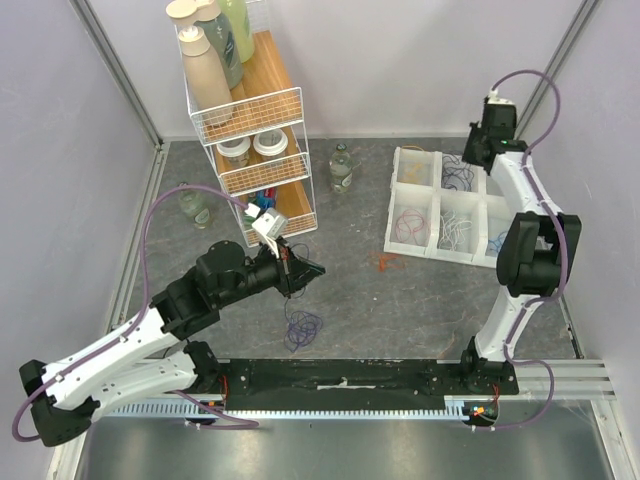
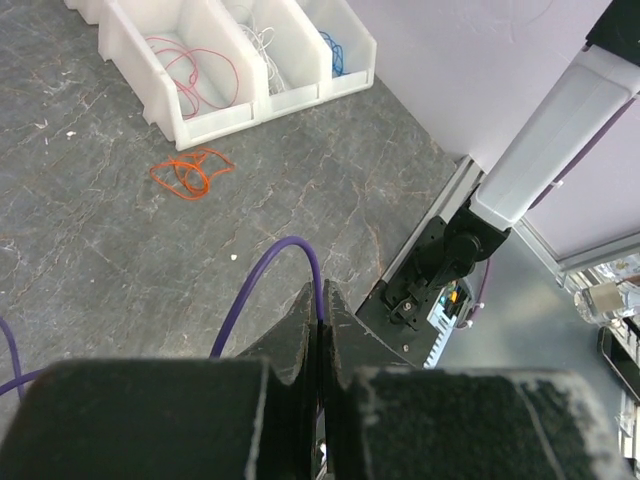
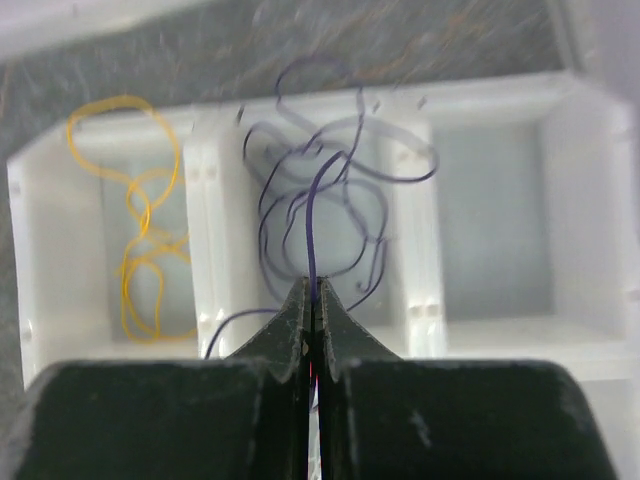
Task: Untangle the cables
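My left gripper is shut on a purple cable. The cable hangs from it to a loose purple tangle on the table. My right gripper is shut on another purple cable above a compartment of the white bin tray. That compartment holds several purple loops. A yellow cable lies in the compartment beside it. Pink-red, white and blue cables lie in other compartments. An orange cable lies on the table in front of the tray.
A wire shelf rack with bottles and jars stands at the back left, close behind my left gripper. Glass jars stand on the table near it. The arms' black base rail runs along the near edge.
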